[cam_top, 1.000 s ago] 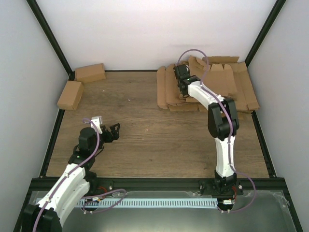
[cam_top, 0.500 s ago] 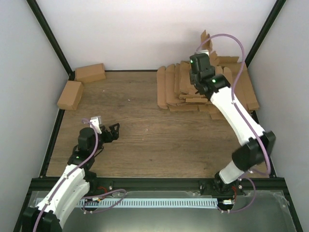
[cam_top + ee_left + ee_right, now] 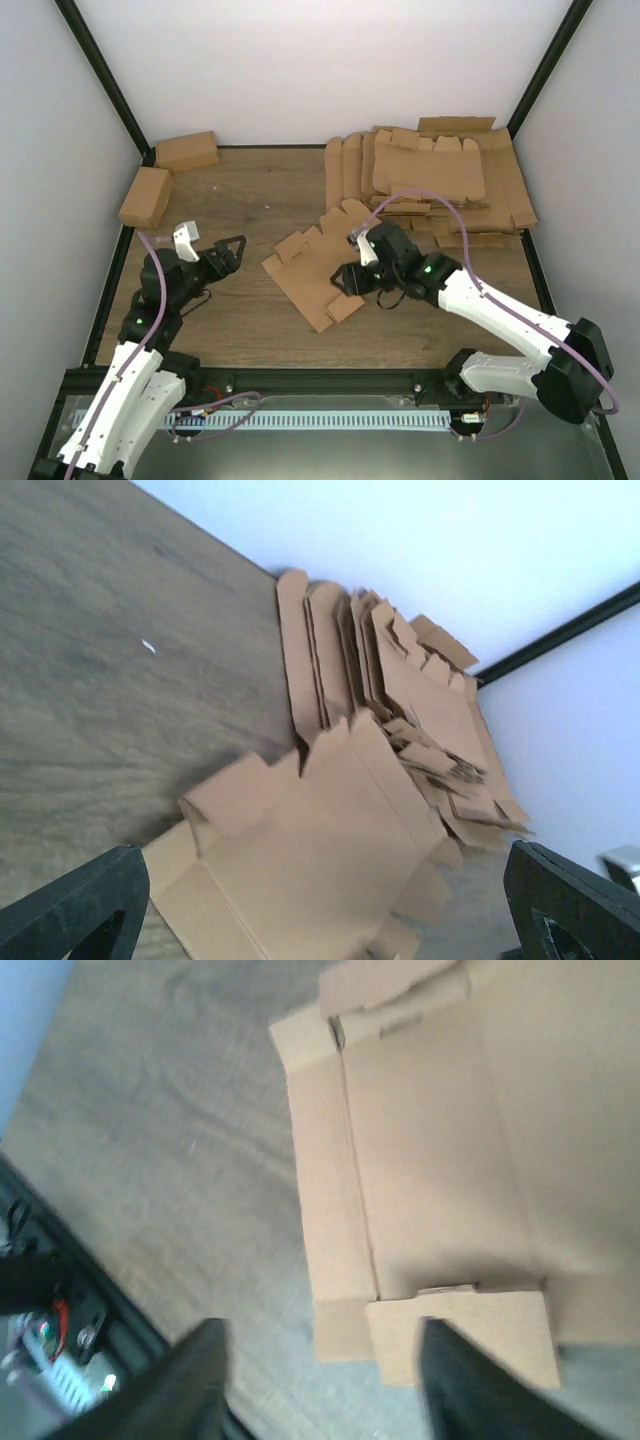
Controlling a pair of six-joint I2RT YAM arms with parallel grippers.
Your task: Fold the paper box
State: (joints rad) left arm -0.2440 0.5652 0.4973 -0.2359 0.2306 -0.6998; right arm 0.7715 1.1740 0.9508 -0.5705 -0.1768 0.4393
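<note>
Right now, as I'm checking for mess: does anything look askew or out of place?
The pile of flat brown cardboard blanks at the far right is ragged and fanned, not squared. One brown die-cut cardboard blank lies skewed mid-table.

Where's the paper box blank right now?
Top view: the paper box lies unfolded at mid-table, its right edge at the right gripper, nearer than the stack of flat blanks at the far right.

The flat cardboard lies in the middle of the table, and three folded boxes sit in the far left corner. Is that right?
No. Only two boxes sit in the far left corner, not three; the top view shows this. The flat cardboard does lie in the middle of the table.
</note>
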